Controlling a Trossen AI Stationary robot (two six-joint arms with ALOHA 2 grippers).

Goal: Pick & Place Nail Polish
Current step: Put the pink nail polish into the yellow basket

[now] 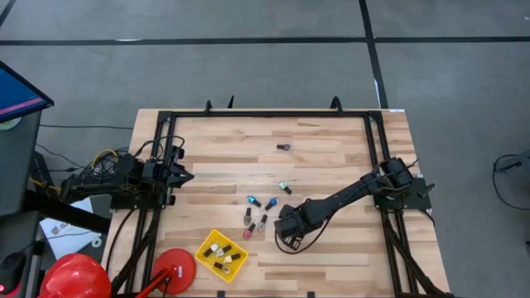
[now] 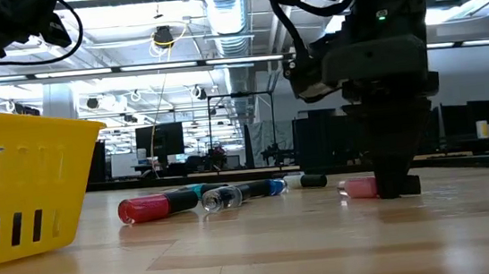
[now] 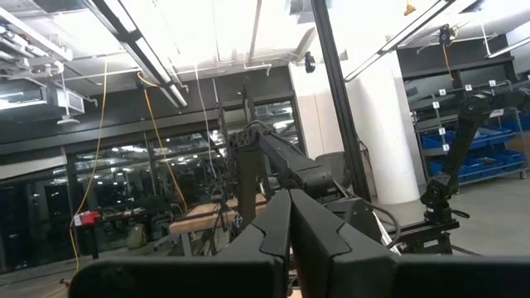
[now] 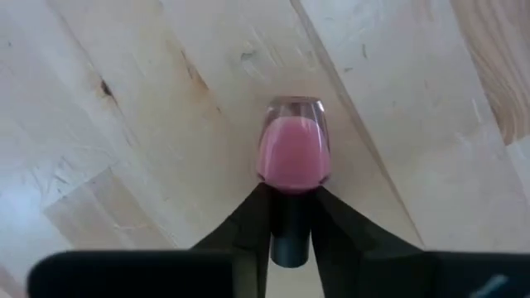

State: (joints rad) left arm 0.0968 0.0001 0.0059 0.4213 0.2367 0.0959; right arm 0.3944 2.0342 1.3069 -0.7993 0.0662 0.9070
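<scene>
1. Scanning from the left of the overhead view, we find the left arm parked at the edge of the wooden bench (image 1: 331,248), its left tool (image 1: 186,175) raised off the surface; its wrist view shows the two dark fingers (image 3: 273,228) pressed together on nothing.
2. Nearer the front edge, we see a red round object (image 1: 174,269) beside a yellow basket (image 1: 203,248), and a few nail polish bottles (image 1: 224,255) lie inside it.
3. Moving toward the middle, we count a loose cluster of bottles lying flat on the bench: a blue one (image 1: 254,201), a dark one (image 1: 270,203), a pink one (image 1: 247,232) and another (image 1: 263,222) just beside it, with a teal one (image 1: 285,188) slightly apart.
4. Farther back, we spot a lone dark bottle (image 1: 283,147), well apart from the rest.
5. In the table-level view, a red bottle (image 2: 143,208) and a clear-bodied one with a black cap (image 2: 241,193) lie near the basket wall.
6. On the right, we see the right arm reaching in from its base, with the right tool (image 1: 286,225) lowered to the bench just beside the cluster.
7. Its wrist view shows the fingers closed against the dark cap of a pink nail polish bottle (image 4: 293,153), which lies flat on the wood with its body pointing away from the tool.
</scene>
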